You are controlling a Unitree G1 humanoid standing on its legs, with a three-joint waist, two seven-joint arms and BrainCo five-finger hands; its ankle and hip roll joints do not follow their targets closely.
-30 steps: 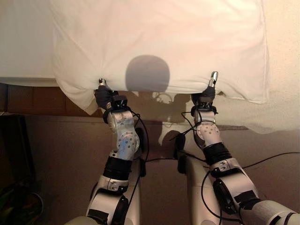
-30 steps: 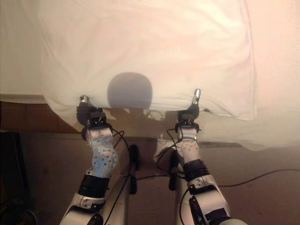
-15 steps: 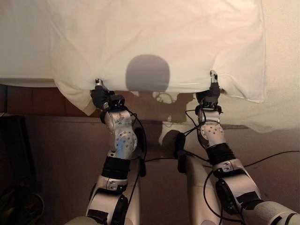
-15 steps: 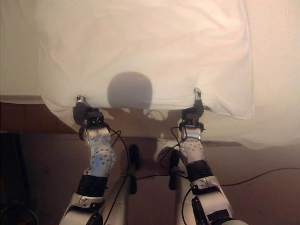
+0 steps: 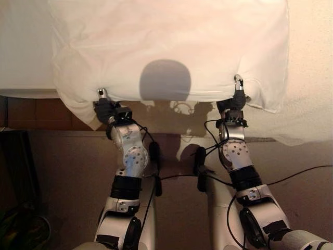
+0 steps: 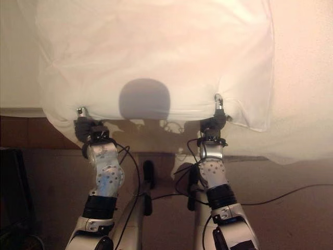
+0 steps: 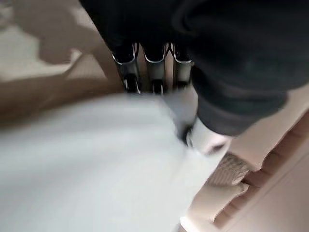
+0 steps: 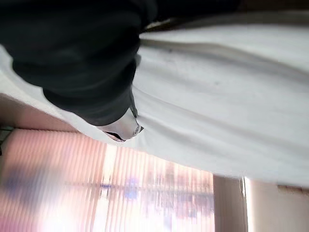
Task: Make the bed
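White pillow (image 5: pixel 171 47) across the upper frame on the bed (image 5: pixel 312 78), left hand (image 5: pixel 105 108) opening at its near edge at centre left, right hand (image 5: pixel 237 99) pinching the same edge at centre right, thumb on top, pillow edge bunched at both hands

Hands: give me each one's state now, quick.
Left hand: opening at the pillow's near edge.
Right hand: shut on the pillow's near edge.

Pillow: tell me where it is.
The pillow lies across the bed's near edge, centre of the eye views, its near edge pinched by the right hand, the left hand opening at it.
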